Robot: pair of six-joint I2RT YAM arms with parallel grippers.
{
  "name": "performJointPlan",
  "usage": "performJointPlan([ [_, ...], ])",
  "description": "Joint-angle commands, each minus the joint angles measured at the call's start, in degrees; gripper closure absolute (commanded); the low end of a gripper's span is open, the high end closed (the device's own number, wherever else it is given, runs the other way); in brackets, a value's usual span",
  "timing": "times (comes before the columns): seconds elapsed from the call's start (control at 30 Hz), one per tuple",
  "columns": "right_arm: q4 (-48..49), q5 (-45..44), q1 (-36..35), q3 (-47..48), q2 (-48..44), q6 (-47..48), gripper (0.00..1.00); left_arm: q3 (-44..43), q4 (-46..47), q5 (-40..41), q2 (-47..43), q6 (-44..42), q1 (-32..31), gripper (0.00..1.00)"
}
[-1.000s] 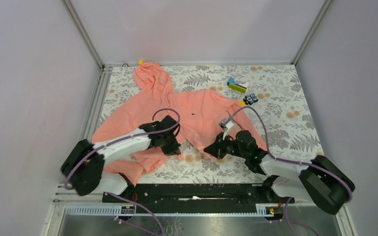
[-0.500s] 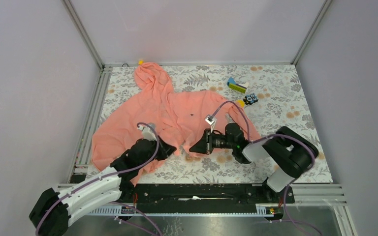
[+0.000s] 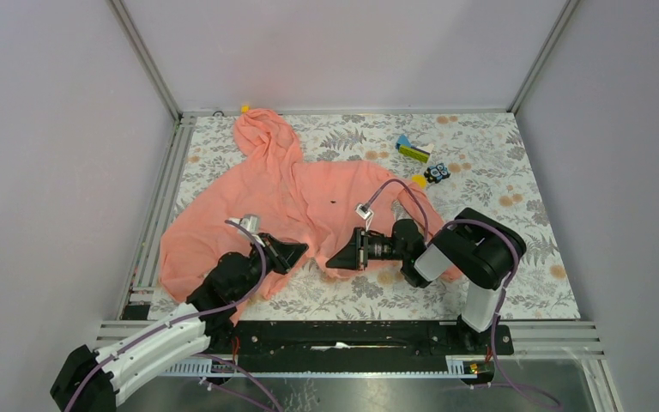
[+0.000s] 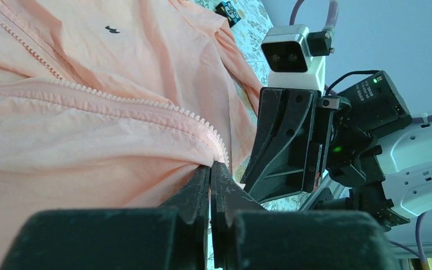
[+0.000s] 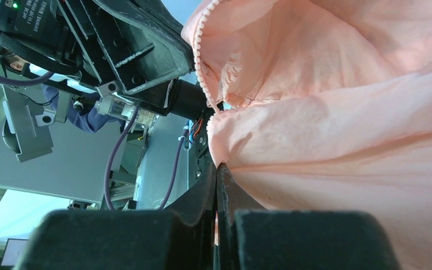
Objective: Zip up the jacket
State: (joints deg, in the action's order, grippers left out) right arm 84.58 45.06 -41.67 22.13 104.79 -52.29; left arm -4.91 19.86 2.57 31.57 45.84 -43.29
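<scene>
Jacket (image 3: pixel 309 193) lay spread on the left and middle of the floral counter (image 3: pixel 532 206), hood toward the far edge, one sleeve out toward the left rail; tiny dark mark on the chest faced up; front was unzipped at the near hem.

Left gripper (image 3: pixel 296 251) was raised above the counter at the near hem, jaws clenched; left wrist view showed the fingertips (image 4: pixel 210 169) pressed together on the fabric edge just below the end of a row of zipper teeth (image 4: pixel 118 104).

Right gripper (image 3: pixel 336 257) faced it, just beside and tip toward tip, jaws likewise clenched; in the right wrist view, creases in the cloth ran into the closed tips (image 5: pixel 216 169), so it seemed to pinch the other hem flap, though the pinch point itself was hidden; a loose row of teeth (image 5: pixel 199 50) curved above.

Further right, off the jacket: a yellow-green block (image 3: pixel 413 152) and a small dark object (image 3: pixel 436 174) near the far right sleeve.
</scene>
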Motion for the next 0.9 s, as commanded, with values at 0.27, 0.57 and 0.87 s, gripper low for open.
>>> performJointPlan([
  [0.27,-9.6,-10.7,-0.4,-0.6,-9.1,3.1,1.00,1.6,3.1,1.7,-1.2,0.5,-0.1,1.00],
  [0.57,-45.6,-20.8,-0.3,-2.4,-23.8,17.6,1.00,-3.8,-9.8,6.3,2.7,6.2,-0.1,1.00],
  [0.87,-35.7,-6.6,-0.3,-1.9,-25.3,20.9,1.00,-8.7,-26.8,-5.7,11.5,12.1,-0.2,0.89],
])
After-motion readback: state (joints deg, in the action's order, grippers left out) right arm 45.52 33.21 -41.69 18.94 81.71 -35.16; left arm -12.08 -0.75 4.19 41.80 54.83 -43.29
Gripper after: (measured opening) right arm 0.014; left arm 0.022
